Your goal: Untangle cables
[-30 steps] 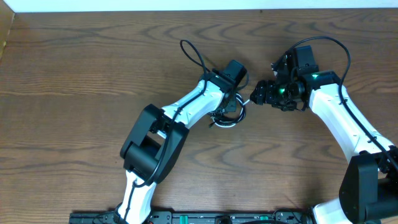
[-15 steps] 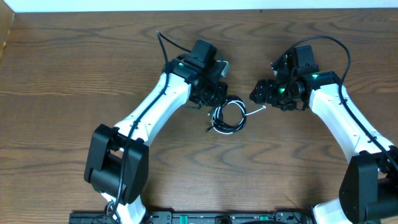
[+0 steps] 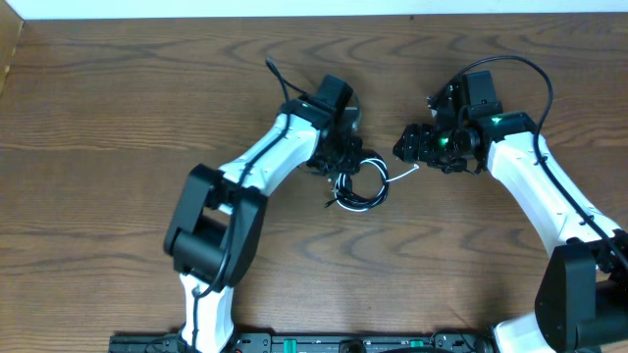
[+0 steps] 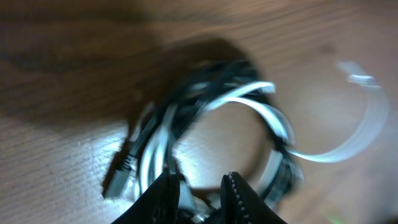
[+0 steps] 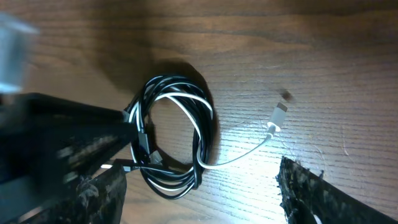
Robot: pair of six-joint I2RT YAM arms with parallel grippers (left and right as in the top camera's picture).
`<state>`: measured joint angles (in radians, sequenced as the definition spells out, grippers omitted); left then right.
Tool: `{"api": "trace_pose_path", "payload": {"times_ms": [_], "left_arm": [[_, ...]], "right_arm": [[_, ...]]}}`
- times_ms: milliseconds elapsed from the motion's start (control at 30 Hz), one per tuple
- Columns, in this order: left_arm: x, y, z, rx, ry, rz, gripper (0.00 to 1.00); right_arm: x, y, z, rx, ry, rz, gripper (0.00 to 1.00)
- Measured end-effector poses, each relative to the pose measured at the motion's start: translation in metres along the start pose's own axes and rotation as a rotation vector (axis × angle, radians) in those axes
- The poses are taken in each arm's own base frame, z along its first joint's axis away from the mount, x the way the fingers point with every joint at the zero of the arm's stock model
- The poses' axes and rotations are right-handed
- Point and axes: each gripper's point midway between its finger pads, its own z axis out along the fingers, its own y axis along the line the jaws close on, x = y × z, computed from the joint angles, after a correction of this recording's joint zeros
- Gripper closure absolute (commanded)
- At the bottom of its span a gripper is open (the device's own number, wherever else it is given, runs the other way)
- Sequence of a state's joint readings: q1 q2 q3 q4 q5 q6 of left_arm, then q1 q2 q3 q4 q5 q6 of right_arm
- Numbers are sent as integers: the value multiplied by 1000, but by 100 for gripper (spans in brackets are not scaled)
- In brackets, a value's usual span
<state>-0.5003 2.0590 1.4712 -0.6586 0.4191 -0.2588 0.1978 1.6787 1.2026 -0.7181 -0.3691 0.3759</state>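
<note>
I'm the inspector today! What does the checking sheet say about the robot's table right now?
Surface: brown wooden table.
Job's things: black cable and white cable are wound together in one coil. The white cable's tail and plug stick out toward the right arm.
Clutter: nothing seen.
Grippers: left gripper is at the coil's edge with fingertips a little apart, too blurred to tell if it grips. Right gripper is open and empty, near the plug.
Cables: thick black arm wire loops above the right arm.
Surroundings: pale strip along the table's far edge.
</note>
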Motion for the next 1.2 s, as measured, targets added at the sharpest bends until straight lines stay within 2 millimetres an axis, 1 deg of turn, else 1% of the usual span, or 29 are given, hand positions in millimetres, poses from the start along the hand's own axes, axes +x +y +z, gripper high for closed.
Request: {"api": "trace_pose_path", "payload": {"times_ms": [100,300,467,567,633,733,833,867,900,1200], "left_arm": [[4,8,13,-37,21,-38,73],[4,14,17,-124,-1,-75,73],[8,12,18,-186,-9,-72,73],[14,8,20,-207,1,-62,73],[22,4,25,-235,14,-42,73],[29,4,30,-286,10,-34,73],[29,5,32,-315,-5,-51,74],[29,6,32,-318,-7,-60,81],[29,6,32,-319,-8,-68,93],[28,8,30,-327,-12,-92,93]], "right_arm": [[0,0,0,1,0,0,25],[-1,-1,0,7,-3,0,25],[0,-2,0,12,-2,1,24],[0,-3,0,15,-3,1,25],[0,-3,0,19,-4,1,25],[0,-4,0,23,-3,2,24],[1,-5,0,26,3,4,24],[2,-5,0,28,5,5,24],[2,-6,0,29,6,6,24],[2,-6,0,31,6,6,24]]}}
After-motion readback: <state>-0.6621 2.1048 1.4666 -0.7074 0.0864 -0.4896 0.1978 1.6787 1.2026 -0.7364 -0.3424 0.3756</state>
